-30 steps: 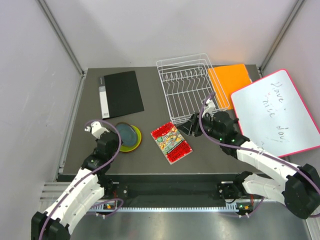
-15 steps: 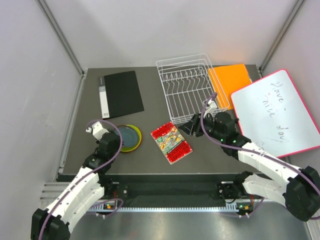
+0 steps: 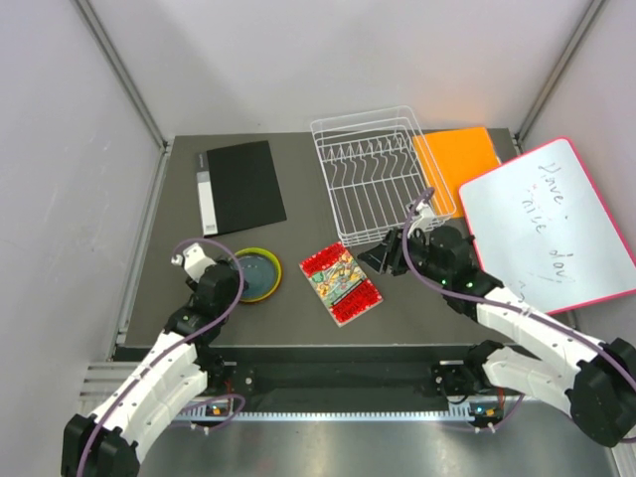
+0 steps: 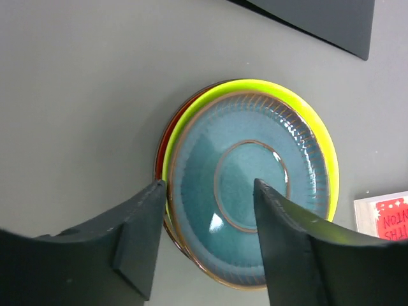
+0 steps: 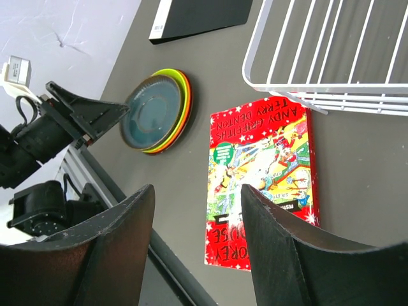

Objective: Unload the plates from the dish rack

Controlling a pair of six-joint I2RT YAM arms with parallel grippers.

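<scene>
Stacked on the bench (image 3: 303, 214), well left of the dish rack (image 3: 373, 179): the plates (image 3: 256, 275), with the teal plate (image 4: 245, 185) on top and the lime plate (image 4: 319, 140) just under it. Hovering over that stack with the left pincer (image 4: 207, 191) spread wide, gripping nothing. Holding the right pincer (image 5: 197, 191) wide too, by the rack's near edge, near a red book (image 5: 261, 178).

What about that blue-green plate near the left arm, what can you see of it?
The teal plate is round and glossy, with a ribbed rim, thin brown edge and ringed centre. It lies flat, face up, atop a lime plate, with a red plate peeking out below, on the dark table. The open left fingers frame it; contact is unclear.
</scene>
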